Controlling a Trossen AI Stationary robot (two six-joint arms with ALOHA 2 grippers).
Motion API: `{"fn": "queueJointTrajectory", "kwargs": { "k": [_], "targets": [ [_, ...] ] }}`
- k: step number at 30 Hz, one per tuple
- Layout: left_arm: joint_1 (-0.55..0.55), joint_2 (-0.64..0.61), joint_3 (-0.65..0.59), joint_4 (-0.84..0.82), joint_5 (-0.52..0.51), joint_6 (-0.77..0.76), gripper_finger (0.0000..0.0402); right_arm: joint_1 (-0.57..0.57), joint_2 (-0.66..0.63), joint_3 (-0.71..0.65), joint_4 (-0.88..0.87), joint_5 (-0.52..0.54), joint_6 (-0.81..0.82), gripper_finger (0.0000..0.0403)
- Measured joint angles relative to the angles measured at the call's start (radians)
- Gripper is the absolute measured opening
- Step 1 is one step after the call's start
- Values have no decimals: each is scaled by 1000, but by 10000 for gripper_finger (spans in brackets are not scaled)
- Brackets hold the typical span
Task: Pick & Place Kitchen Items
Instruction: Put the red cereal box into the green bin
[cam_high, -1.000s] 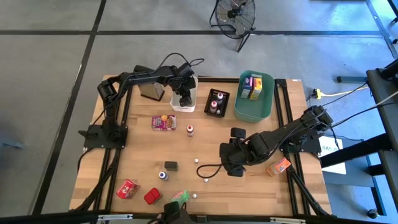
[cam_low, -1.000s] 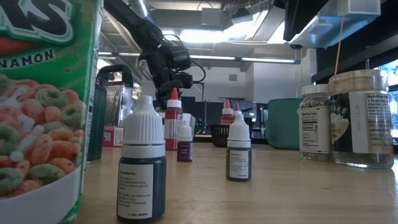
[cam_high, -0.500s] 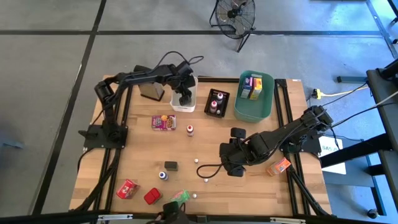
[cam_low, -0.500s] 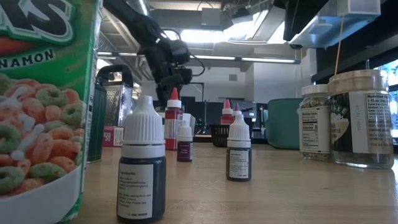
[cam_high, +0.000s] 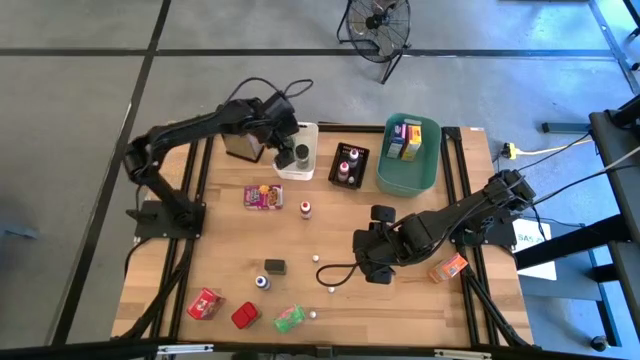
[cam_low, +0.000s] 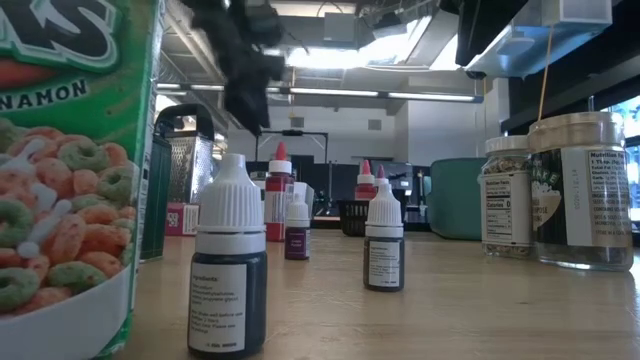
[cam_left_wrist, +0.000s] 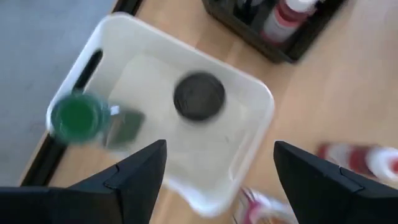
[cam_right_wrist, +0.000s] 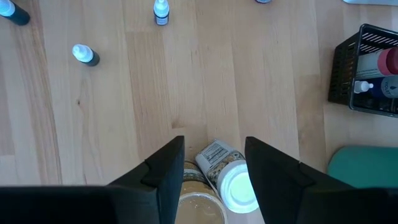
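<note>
My left gripper (cam_high: 286, 151) hangs open and empty above the white bin (cam_high: 299, 173) at the table's far side. In the bin (cam_left_wrist: 261, 99) stand a dark-lidded jar (cam_left_wrist: 199, 96) and a green-lidded jar (cam_left_wrist: 78, 117). My right gripper (cam_high: 378, 272) hovers open right of the table's middle, over two jars (cam_right_wrist: 235, 186) that stand upright on the wood (cam_low: 585, 190). Its fingers touch neither jar. Small capped bottles (cam_high: 306, 208) and packets (cam_high: 263, 196) are scattered over the table.
A black basket (cam_high: 348, 163) with red-capped bottles and a teal bin (cam_high: 408, 155) holding boxes stand beside the white bin; a grater (cam_high: 240, 143) is on its other side. Red packets (cam_high: 205, 303) and a green one (cam_high: 288, 318) lie near the front edge, an orange one (cam_high: 449, 267) at the right.
My left gripper has risen out of the white bin and drawn a little toward the table's left. The dark-lidded jar, which it covered before, now shows standing in the bin. My right gripper has kept still.
</note>
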Motion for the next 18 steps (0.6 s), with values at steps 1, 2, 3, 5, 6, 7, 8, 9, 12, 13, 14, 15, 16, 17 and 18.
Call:
{"fn": "queueJointTrajectory", "kwargs": {
  "k": [1, 2, 3, 5, 6, 7, 8, 9, 12, 13, 14, 15, 16, 17, 18],
  "targets": [
    [-11, -23, 0, -27, 0, -4, 290, 0, 0, 0, 0, 0, 0, 171],
    [-23, -45, 0, -54, 6, -11, 290, 0, 0, 0, 0, 0, 0, 171],
    [-36, -65, 0, -81, 16, -20, 290, 0, 0, 0, 0, 0, 0, 171],
    [-66, -104, 0, -140, 27, -38, 291, 0, 0, 0, 0, 0, -9, 171],
    [-81, -121, 0, -170, 27, -46, 292, 0, 0, 0, 1, 0, -16, 171],
    [-97, -138, 0, -197, 27, -52, 292, 0, 0, 0, 1, -1, -22, 171],
    [-113, -152, 0, -219, 26, -58, 292, 0, 0, 0, 1, -1, -23, 171],
    [-130, -162, 0, -234, 25, -71, 292, 0, 0, 0, 2, -1, -26, 171],
    [-184, -181, 0, -302, 22, -129, 292, 0, 0, 0, 3, -3, -34, 171],
    [-206, -184, 0, -327, 22, -152, 292, 0, 0, 0, 3, -3, -37, 171],
    [-228, -185, 0, -355, 19, -177, 292, 0, 0, 0, 3, -3, -41, 171],
    [-253, -185, 0, -386, 12, -204, 292, 0, 0, 0, 3, -3, -41, 171],
    [-280, -185, 0, -414, 3, -230, 292, 0, 0, 0, 3, -3, -41, 171],
    [-309, -185, 0, -441, -8, -257, 292, 0, 0, 0, 3, -3, -41, 171],
    [-337, -185, 0, -463, -21, -280, 292, 0, 0, 0, 3, -3, -42, 171]
  ]
}}
